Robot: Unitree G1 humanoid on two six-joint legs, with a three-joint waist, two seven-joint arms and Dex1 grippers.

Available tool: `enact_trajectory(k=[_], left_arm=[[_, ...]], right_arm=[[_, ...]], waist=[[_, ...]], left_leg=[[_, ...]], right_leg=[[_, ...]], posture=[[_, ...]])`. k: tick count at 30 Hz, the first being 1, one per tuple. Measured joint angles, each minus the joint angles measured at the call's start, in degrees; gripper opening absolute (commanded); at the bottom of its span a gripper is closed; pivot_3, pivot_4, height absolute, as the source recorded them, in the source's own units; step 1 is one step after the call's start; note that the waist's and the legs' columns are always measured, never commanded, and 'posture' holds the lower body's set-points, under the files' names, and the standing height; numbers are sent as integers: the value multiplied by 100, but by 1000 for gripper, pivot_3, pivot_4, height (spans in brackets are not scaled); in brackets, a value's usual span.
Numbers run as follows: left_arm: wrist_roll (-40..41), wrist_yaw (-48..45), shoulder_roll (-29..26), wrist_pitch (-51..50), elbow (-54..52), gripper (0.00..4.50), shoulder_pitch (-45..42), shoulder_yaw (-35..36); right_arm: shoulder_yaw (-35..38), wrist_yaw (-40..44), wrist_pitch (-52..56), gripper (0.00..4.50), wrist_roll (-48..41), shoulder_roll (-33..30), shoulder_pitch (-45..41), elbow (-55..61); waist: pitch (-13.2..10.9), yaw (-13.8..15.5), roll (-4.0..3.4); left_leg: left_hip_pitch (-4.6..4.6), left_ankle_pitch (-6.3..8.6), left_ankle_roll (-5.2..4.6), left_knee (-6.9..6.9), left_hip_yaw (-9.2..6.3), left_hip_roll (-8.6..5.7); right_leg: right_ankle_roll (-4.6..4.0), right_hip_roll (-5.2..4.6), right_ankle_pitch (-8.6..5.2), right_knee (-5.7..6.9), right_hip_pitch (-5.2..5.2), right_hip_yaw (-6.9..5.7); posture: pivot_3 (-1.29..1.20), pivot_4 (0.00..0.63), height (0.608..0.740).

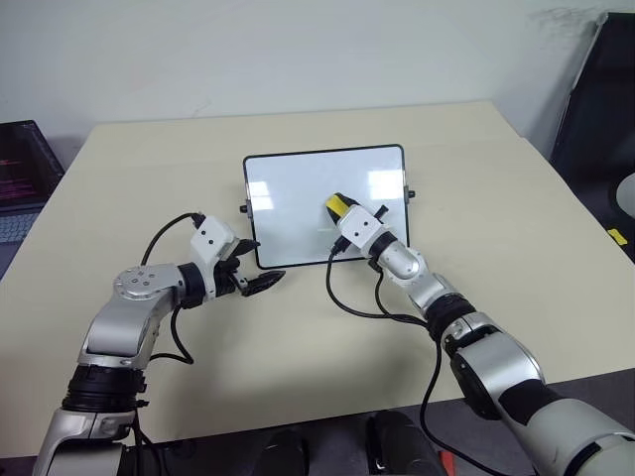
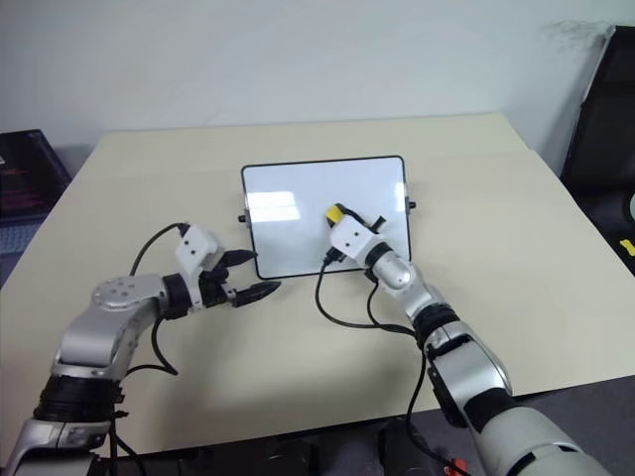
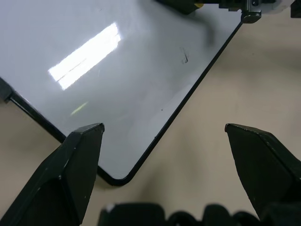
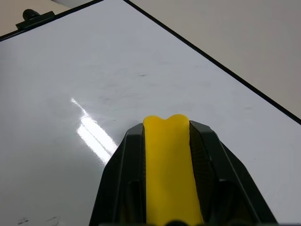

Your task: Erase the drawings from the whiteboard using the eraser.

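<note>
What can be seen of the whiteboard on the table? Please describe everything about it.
The whiteboard is a glossy white rectangle with a thin black frame, rounded corners and small black knobs on its short sides. It stands tilted on the beige table. Faint small marks remain on it. The right end effector, shut on the yellow eraser, is over it. The open left end effector hovers by its near corner.

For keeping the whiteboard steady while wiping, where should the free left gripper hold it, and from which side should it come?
Probably the rounded near-left corner of the whiteboard. The open left gripper is just off that corner, so come in low from the near-left and pinch the thin black frame. The right gripper, shut on the eraser, is over the right half.
</note>
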State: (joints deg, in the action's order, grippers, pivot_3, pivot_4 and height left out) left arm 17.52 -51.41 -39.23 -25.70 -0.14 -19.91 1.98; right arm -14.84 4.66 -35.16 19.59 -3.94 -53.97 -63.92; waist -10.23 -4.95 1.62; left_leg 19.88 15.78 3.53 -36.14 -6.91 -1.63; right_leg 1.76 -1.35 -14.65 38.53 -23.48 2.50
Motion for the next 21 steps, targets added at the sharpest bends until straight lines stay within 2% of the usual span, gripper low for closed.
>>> enact_trajectory(k=[17, 21], left_arm=[[0, -2, -1, 0, 1, 4500, 0, 0], [0, -10, 0, 0, 2, 4500, -22, 0]], right_arm=[[-208, 1016, -23, 964, -68, 222, 639, -27], [-137, 1259, 305, 964, -265, 223, 637, 53]], waist=[[11, -4, 13], [11, 2, 12]], left_leg=[[-61, -6, 2, -4, 35, 28], [-127, -6, 1, -3, 25, 32]], right_leg=[[1, 25, -1, 20, 41, 14], [-1, 27, -6, 8, 120, 6]], posture=[[0, 150, 740], [0, 150, 740]])
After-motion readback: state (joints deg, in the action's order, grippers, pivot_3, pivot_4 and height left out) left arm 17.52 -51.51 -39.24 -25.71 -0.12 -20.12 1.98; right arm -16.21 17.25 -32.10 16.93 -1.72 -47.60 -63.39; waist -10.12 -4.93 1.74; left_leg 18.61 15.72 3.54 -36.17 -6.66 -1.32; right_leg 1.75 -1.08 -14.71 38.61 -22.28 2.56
